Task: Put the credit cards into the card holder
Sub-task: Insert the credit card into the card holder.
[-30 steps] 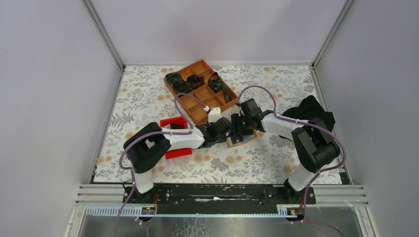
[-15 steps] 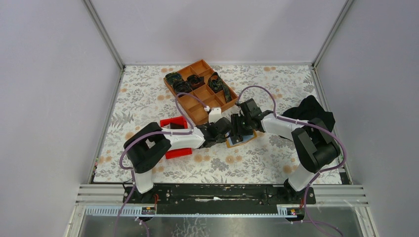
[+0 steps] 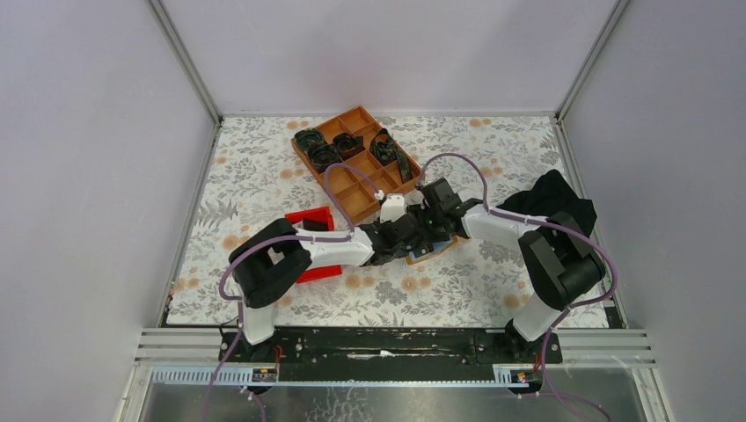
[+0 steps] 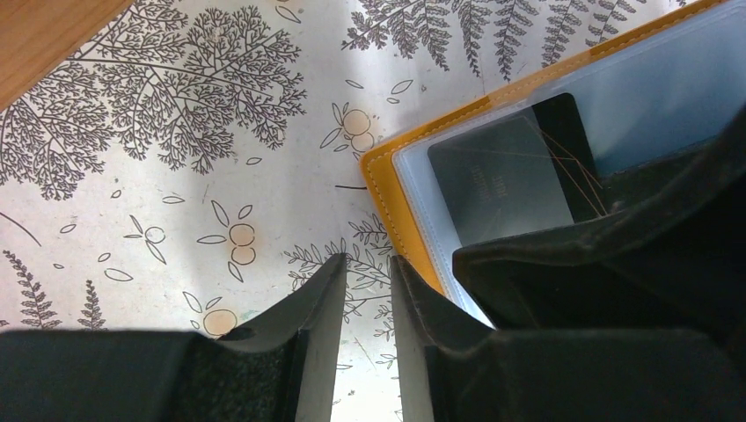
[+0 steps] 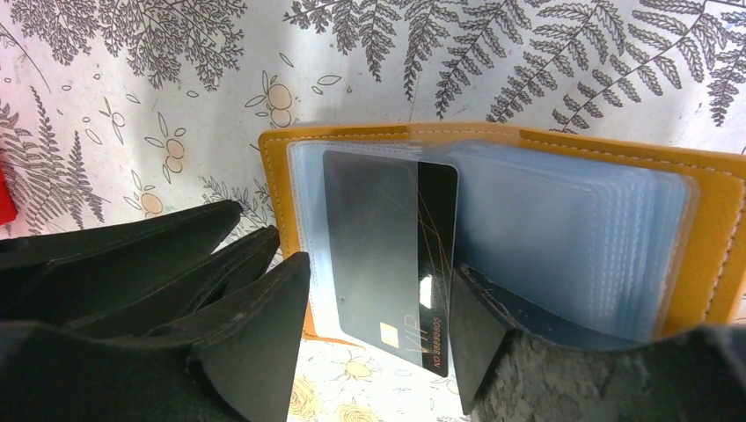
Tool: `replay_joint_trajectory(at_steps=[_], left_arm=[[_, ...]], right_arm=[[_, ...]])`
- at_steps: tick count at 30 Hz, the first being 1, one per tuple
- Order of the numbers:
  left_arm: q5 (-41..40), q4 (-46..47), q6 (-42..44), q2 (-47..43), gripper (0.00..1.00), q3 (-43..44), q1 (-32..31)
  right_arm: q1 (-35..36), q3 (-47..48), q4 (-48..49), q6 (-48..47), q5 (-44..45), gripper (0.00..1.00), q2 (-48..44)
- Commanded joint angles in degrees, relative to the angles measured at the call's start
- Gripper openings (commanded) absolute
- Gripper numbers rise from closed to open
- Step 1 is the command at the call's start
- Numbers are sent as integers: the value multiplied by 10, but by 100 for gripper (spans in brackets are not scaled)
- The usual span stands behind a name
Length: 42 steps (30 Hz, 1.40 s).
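My right claw (image 5: 378, 272) is released, its fingers straddling a dark credit card (image 5: 387, 220). The card sits partly inside a clear sleeve of the open card holder (image 5: 717, 246), which lies flat on the floral worktop (image 5: 545, 61). My left claw (image 4: 369, 264), narrowly parted and empty, has one finger overlapping the holder's orange edge.

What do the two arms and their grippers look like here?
Both arms look alike: the left arm and right arm have white links between bulky black joints, each with a looping purple cable. The left gripper and right gripper have matte black, wedge-shaped fingers.
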Motion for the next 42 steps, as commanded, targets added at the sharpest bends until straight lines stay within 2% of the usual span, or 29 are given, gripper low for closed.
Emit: replay_joint_trajectory(at_steps=[1, 20, 33, 42], left_arm=[[92, -85, -17, 53, 34, -35, -24], [107, -23, -44, 6, 34, -72, -24], [122, 7, -67, -15, 33, -114, -23], [121, 10, -67, -15, 33, -110, -24]], right_arm=[[35, -16, -31, 24, -27, 63, 8], [101, 4, -43, 50, 6, 63, 40], [137, -7, -31, 61, 32, 69, 88], [152, 5, -58, 71, 75, 66, 128]])
